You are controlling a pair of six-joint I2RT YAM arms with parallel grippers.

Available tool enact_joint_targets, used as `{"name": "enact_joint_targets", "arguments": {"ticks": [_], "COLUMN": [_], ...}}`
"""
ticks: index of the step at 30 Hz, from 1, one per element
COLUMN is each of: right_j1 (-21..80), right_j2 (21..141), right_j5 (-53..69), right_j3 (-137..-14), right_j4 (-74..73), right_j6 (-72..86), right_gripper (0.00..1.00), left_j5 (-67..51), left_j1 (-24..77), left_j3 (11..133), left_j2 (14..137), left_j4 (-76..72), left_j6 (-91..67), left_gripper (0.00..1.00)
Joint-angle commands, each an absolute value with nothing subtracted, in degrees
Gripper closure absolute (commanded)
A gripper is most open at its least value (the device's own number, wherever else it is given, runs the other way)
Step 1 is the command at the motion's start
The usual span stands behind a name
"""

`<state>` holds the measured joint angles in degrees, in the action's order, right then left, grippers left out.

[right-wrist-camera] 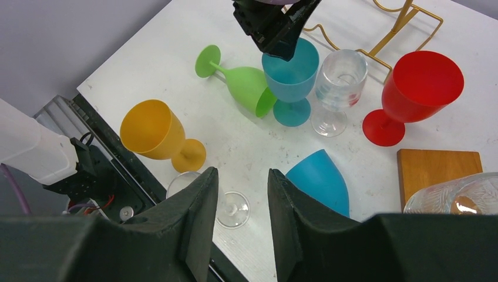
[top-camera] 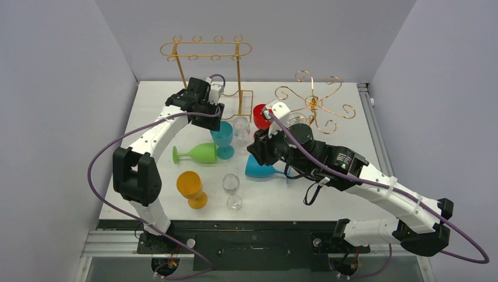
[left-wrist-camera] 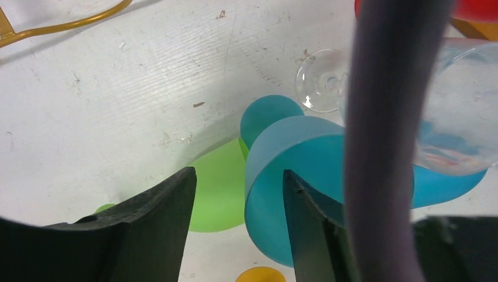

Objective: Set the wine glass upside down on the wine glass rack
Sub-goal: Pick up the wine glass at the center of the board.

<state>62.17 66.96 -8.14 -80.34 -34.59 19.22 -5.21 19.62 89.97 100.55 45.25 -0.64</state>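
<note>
1. At the far left, a yellow glass point(top-camera: 192, 188) stands upright near the front edge of the table. Behind it a green glass point(top-camera: 202, 153) lies on its side, with its mouth toward the teal glass point(right-wrist-camera: 290, 79).
2. The left gripper point(left-wrist-camera: 238, 173) hangs over the teal glass, which is probably the one to be racked. The glass stands upright at mid-table, just in front of the tall gold rack point(top-camera: 238, 82). The jaws are partly spread and straddle the near wall of the bowl, one finger outside and one over the mouth. Nothing is gripped.
3. The teal glass looks like frosted plastic, so it should be light, stiff and smooth rather than brittle. Pinching the bowl wall near the rim would leave the stem and foot free for the rack's rails. A smooth, curved wall may swivel in the grip once the glass is turned over, so the pinch should be firm and deep.
4. Just right of it stands a clear glass point(top-camera: 241, 129), then a red glass point(right-wrist-camera: 426, 82). A blue glass point(right-wrist-camera: 317, 179) lies tipped nearer the front.
5. The right gripper point(right-wrist-camera: 242, 173) hovers above the table, its jaws narrow and empty.
6. A curled gold rack point(top-camera: 314, 101) stands at the back right.
</note>
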Motion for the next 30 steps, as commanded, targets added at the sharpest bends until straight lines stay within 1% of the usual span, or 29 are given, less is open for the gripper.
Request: {"name": "enact_joint_targets", "arguments": {"ticks": [1, 2, 3, 4, 6, 7, 14, 17, 26, 28, 30], "right_j1": [62.0, 61.9, 62.0, 62.0, 62.0, 62.0, 61.9, 62.0, 62.0, 62.1, 62.5], "right_j2": [65.6, 65.6, 65.7, 65.7, 65.7, 65.7, 65.4, 65.6, 67.0, 68.3, 69.6], "right_j5": [-8.4, -8.3, -8.3, -8.3, -8.3, -8.3, -8.6, -8.8, -7.9, -8.5, -9.5], "right_j3": [-80.2, -80.4, -80.4, -80.4, -80.3, -80.3, -80.4, -80.8, -84.1, -85.9, -88.2], "right_j4": [-32.0, -32.0, -32.0, -32.0, -32.0, -32.0, -32.1, -32.4, -32.7, -33.1, -33.7], "right_j6": [19.8, 19.8, 19.8, 19.8, 19.9, 19.9, 19.9, 19.9, 19.8, 20.0, 20.1], "right_gripper": [0.67, 0.67, 0.67, 0.67, 0.67, 0.67, 0.69, 0.70, 0.70, 0.68, 0.63], "left_j5": [-4.0, -4.0, -4.2, -4.6, -5.1, -5.2, -3.9, -3.4, -0.6, 1.2, 3.0], "left_j1": [19.6, 19.6, 19.6, 19.6, 19.5, 19.5, 19.5, 19.5, 19.6, 19.9, 20.6], "left_j3": [89.3, 89.2, 89.0, 88.9, 88.7, 88.6, 90.1, 93.2, 101.7, 102.2, 101.5], "left_j2": [100.6, 100.8, 100.9, 101.1, 101.5, 101.5, 98.4, 96.4, 86.9, 83.7, 80.3], "left_j4": [43.7, 43.5, 43.5, 43.6, 43.6, 43.5, 43.9, 45.5, 51.1, 51.1, 49.8], "left_j6": [-1.6, -1.5, -1.5, -1.4, -1.2, -1.1, -0.4, -0.3, 6.7, 8.8, 11.0], "left_gripper": [0.45, 0.46, 0.53, 0.65, 0.96, 1.00, 1.00, 1.00, 1.00, 1.00, 1.00]}}
